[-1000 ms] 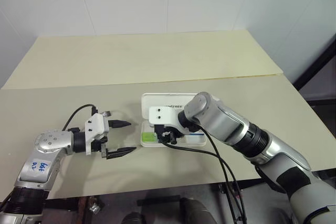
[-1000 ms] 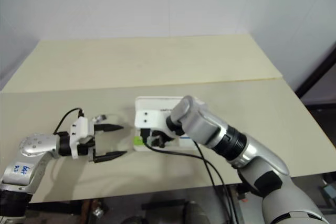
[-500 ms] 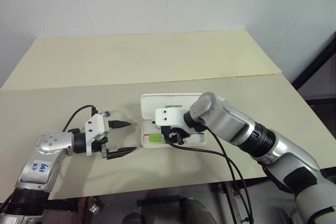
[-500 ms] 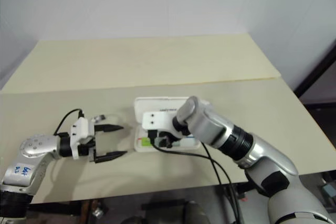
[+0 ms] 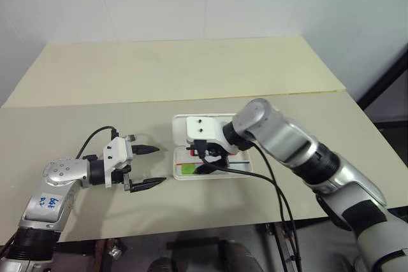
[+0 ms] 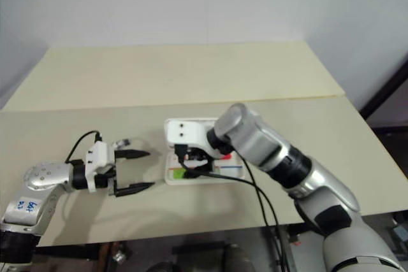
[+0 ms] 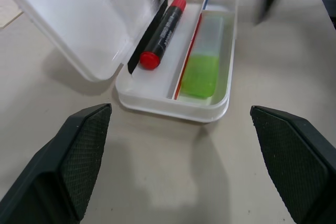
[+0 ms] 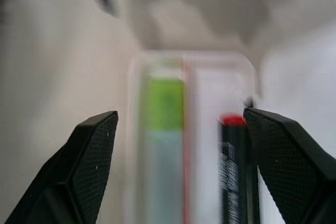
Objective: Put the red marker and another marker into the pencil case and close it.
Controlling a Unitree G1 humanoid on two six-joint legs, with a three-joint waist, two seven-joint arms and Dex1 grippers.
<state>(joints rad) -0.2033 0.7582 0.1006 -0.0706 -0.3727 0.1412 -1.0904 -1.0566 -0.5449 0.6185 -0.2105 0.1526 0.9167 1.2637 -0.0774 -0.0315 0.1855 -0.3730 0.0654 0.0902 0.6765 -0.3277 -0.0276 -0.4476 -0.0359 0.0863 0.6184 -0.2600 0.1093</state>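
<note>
While the left gripper (image 5: 148, 167) hangs low over the table (image 5: 127, 87) with its two black fingers spread wide and empty, the pencil case (image 7: 222, 56) lies just past its fingertips, a little to the robot's right and apart from them. In the left wrist view the case sits on the table with its lid (image 7: 79, 19) swung up and tilted back, dark lettering on the lid's inner face. Inside, a white divider splits the tray in two, with a thin red and blue pencil lying along it. The compartment away from the lid holds the green highlighter (image 7: 203, 64), lying flat along the divider. The compartment next to the lid holds the red marker (image 7: 164, 31), dark-bodied with red at both ends, lying lengthwise against the lid's edge. Farther on, the right gripper (image 5: 208, 158) is above the case's tray, angled down, its fingers parted and holding nothing; the two markers lie below it, between its spread fingers in the right wrist view.
</note>
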